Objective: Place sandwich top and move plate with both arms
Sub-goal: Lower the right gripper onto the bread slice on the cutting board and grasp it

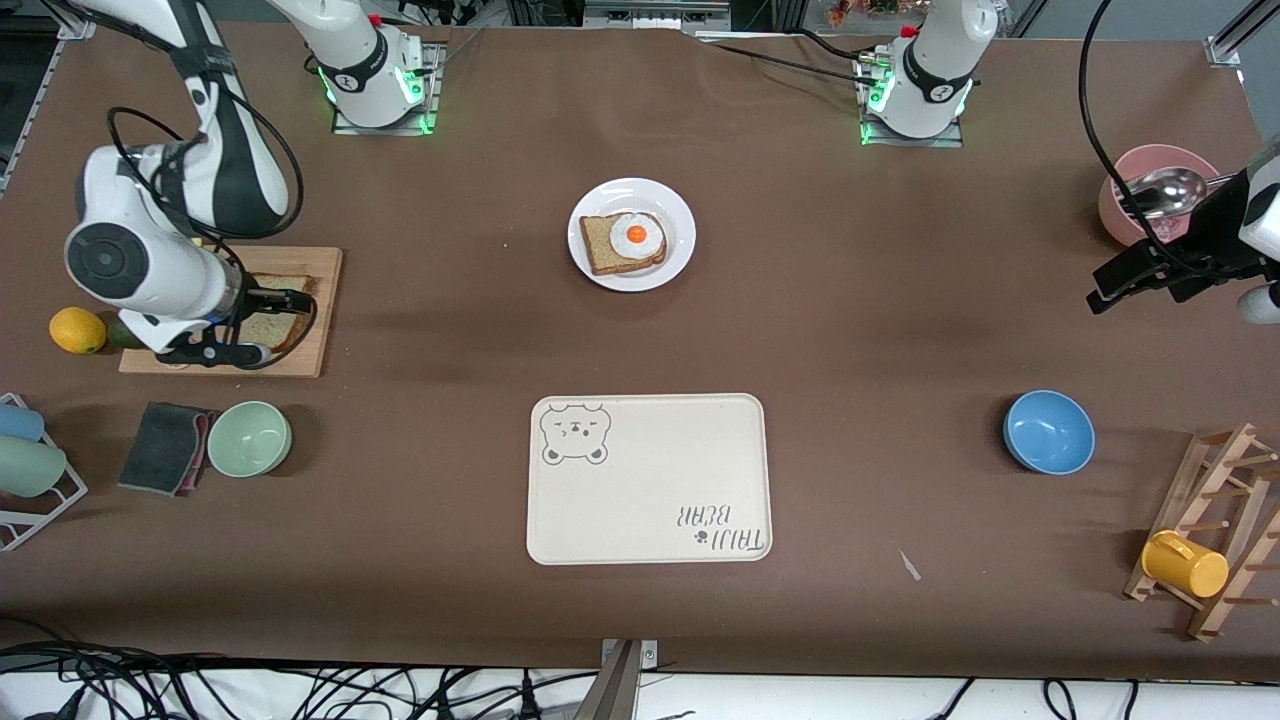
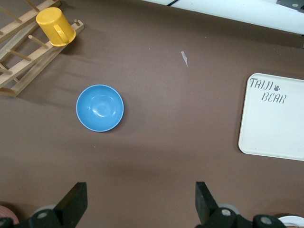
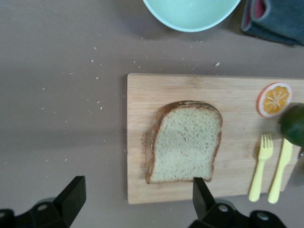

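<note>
At the front view's left edge, the sandwich top (image 3: 185, 141) is seen flat on the cutting board (image 3: 237, 95), domed edge toward the green bowl (image 3: 192, 12); above it the right gripper (image 3: 137, 199) is held wide open and empty. At the right edge, the left gripper (image 2: 140, 202) is likewise spread, empty.

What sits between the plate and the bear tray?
Nothing: the front view shows only bare brown table between the plate, which carries the egg-topped slice, and the bear tray nearer the camera.

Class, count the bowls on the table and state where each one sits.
3. Green bowl beside the cutting board; blue bowl toward the left arm's end; pink bowl there too, farther from the front camera, holding a spoon.
</note>
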Tool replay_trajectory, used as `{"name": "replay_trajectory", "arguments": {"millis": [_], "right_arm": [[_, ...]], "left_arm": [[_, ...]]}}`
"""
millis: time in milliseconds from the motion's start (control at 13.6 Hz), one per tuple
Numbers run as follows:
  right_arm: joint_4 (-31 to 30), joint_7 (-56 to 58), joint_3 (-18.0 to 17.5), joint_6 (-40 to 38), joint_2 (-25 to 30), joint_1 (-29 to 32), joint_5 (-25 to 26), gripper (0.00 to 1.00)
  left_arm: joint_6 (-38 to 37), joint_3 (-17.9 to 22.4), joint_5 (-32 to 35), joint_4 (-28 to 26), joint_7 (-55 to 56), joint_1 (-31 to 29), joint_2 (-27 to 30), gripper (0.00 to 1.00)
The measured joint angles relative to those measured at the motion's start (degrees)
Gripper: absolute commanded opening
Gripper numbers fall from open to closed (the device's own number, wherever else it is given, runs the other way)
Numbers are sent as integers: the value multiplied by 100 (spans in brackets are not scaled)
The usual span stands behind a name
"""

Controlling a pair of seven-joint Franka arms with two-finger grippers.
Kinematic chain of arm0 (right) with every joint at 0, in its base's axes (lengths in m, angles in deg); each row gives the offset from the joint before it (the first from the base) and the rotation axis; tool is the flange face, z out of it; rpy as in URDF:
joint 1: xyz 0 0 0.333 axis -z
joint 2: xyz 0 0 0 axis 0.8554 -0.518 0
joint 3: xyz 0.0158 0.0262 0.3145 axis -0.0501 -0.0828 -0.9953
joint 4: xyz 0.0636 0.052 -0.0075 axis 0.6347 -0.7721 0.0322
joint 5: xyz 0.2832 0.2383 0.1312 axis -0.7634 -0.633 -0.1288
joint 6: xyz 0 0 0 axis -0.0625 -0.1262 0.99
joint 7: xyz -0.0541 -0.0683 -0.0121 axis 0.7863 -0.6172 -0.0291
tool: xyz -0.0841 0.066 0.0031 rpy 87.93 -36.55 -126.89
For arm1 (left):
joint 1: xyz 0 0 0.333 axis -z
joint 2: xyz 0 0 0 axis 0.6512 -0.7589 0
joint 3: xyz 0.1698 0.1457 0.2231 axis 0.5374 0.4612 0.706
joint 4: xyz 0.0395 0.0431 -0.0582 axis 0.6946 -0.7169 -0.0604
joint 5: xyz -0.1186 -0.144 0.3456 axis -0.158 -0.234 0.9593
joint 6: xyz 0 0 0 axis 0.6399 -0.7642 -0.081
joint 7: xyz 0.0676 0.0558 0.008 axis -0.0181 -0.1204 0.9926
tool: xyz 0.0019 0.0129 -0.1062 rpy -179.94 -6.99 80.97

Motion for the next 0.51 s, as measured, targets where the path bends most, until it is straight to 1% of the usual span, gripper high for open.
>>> {"name": "replay_trajectory", "arguments": {"millis": [73,147,294,514], "right_arm": [[-97,-7,14,180,-81,2,52,95],[-201,-17,37,381,-162,4,97,93],[-345,-55,104,658,-348,12,160,82],[-374,-177,169,852,-636,31,290,65]], "left_arm": [[0,0,0,0,0,0,0,100],[0,0,0,0,0,0,0,100],[0,0,0,0,0,0,0,100],[-1,0,0,0,0,0,0,100]]}}
